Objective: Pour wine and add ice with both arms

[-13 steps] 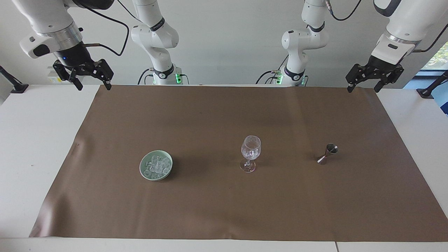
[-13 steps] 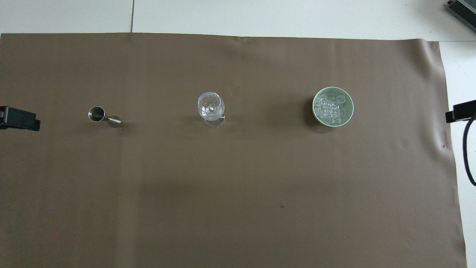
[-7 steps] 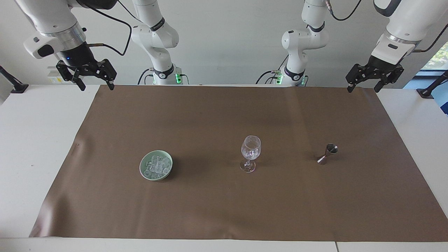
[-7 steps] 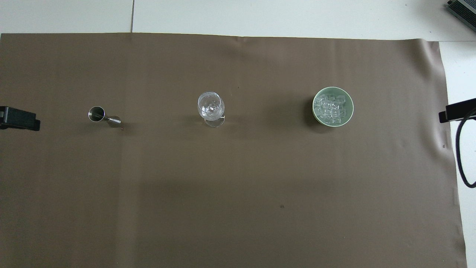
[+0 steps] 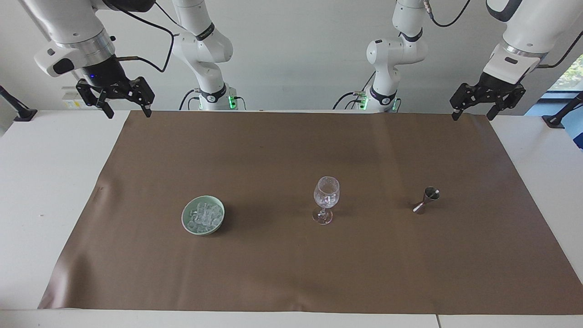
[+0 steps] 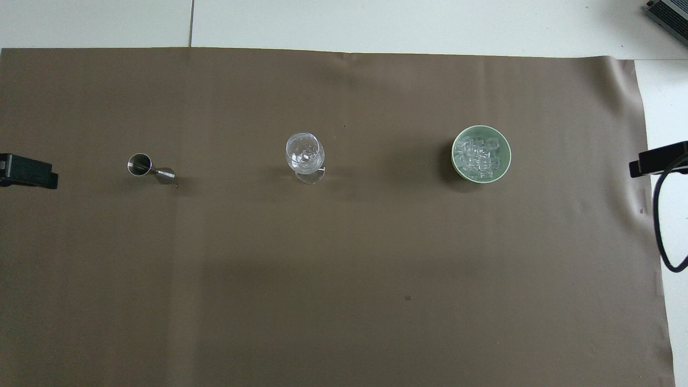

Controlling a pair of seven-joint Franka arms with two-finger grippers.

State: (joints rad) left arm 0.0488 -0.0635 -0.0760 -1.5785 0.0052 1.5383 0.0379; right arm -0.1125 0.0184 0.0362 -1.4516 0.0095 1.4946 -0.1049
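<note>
Nearest the facing camera, the lower part of the frame is bare brown mat [image 5: 291, 273] over the white table [image 5: 41, 191].

Mid-frame, three items stand in a row on the mat, well apart from one another:
- Pale green bowl [image 5: 186, 222], left of centre in the facing view, right of centre in the overhead view. It holds the ice [image 5: 205, 215], a pile of clear cubes filling the bowl's middle.
- Stemmed wine glass [image 5: 326, 198], upright, near centre. A few clear cubes show inside its cup.
- Small metal jigger [image 5: 426, 200], right of centre in the facing view, upright, open cup on top.

Top of the facing frame, the robots' edge of the mat:
- Right gripper [image 5: 127, 112], upper left, hangs in the air over the mat's corner at the right arm's end. Fingers spread, nothing between them.
- Left gripper [image 5: 472, 116], upper right, hangs over the mat's edge at the left arm's end. Fingers spread, nothing held.

Both grippers are well apart from the bowl, glass and jigger. In the overhead view only dark gripper parts show, at the middle of each side edge.
</note>
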